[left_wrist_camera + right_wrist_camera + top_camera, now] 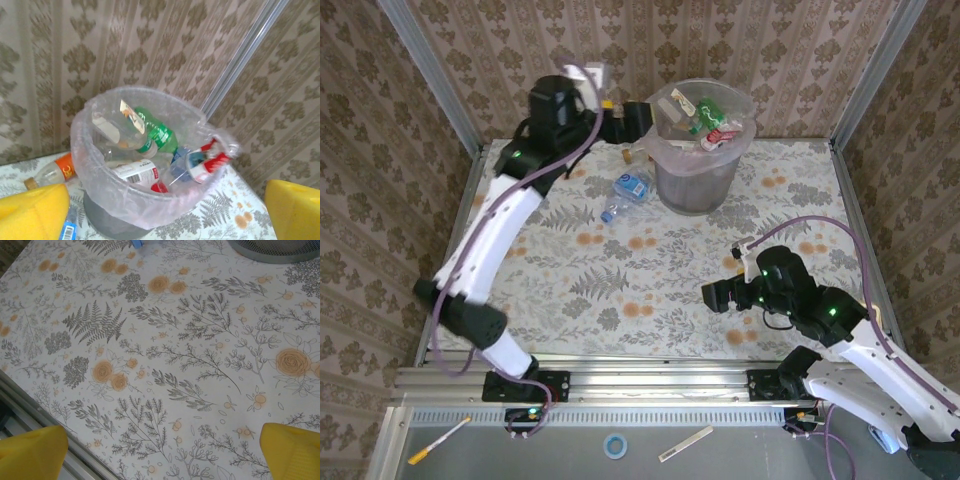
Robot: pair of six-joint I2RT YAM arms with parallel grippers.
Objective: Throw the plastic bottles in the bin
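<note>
While its yellow-padded jaws stand wide apart with nothing between them, the left gripper (pixel 640 118) hangs just beside the rim of the grey waste bin (pixel 695 185) at the far side of the table. The bin, lined with a translucent pinkish bag (pixel 82 160), holds a pile of plastic bottles. Among them are a green bottle (pixel 159 134), a clear bottle (pixel 115 131) tilted against the liner, a barcode-labelled bottle (pixel 137 174) and a red-and-white-labelled bottle (pixel 207 164). Two more lie on the floral tablecloth (pixel 165 355) outside the bin. An orange-labelled bottle (pixel 56 171) rests just beside the bin's base on its left, though whether the two touch cannot be told. A blue-labelled bottle (pixel 625 190) lies a little nearer the arms. The right gripper (pixel 712 295) hovers low over the cloth at the near right, well apart from the bin, its yellow fingers (pixel 30 452) likewise spread wide and holding nothing.
</note>
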